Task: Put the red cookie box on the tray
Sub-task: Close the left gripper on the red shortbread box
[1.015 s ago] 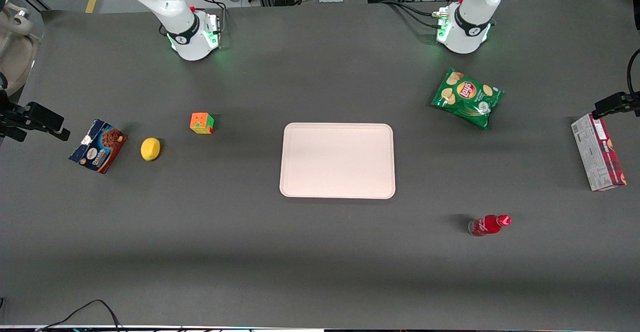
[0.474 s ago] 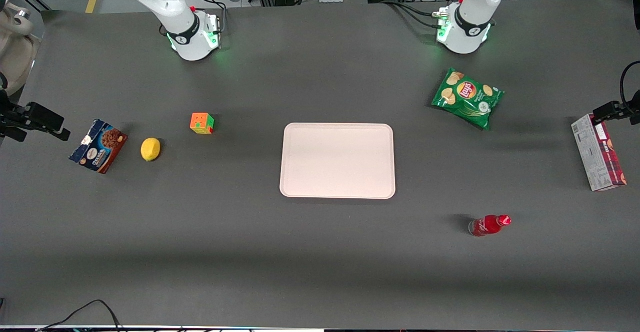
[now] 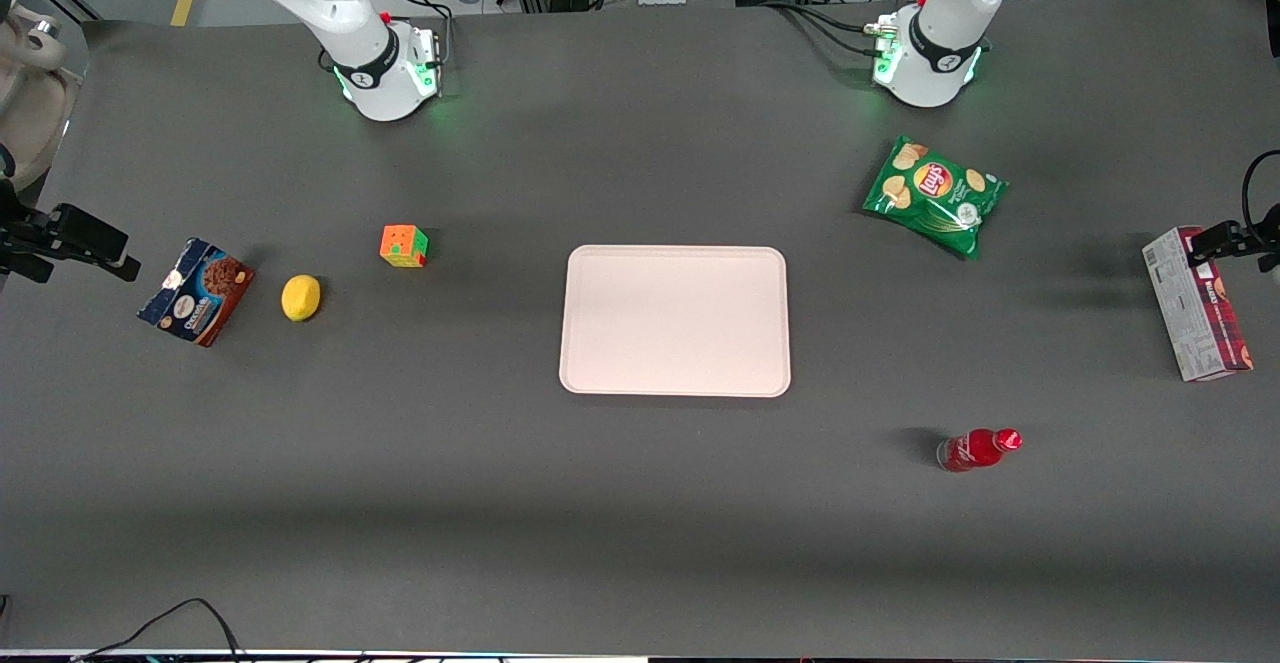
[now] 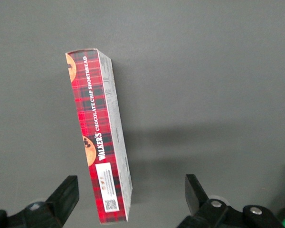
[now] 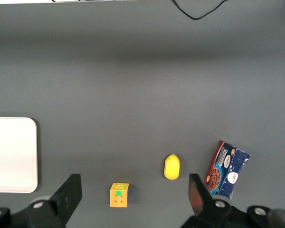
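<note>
Tool [image 4: 130, 199] released, fingers spread wide, hovering over red cookie box [image 4: 100, 137] lying on table [image 4: 204, 76]; tray [image 3: 675, 321] well apart.

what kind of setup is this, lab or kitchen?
Likely a robotics lab: grey table with arm bases bolted on, cable racks above. Gripper open over red cookie box; tray mid-table.

A robotics lab: arm bases [image 3: 385, 73] bolted to a grey table [image 3: 640, 503].
</note>
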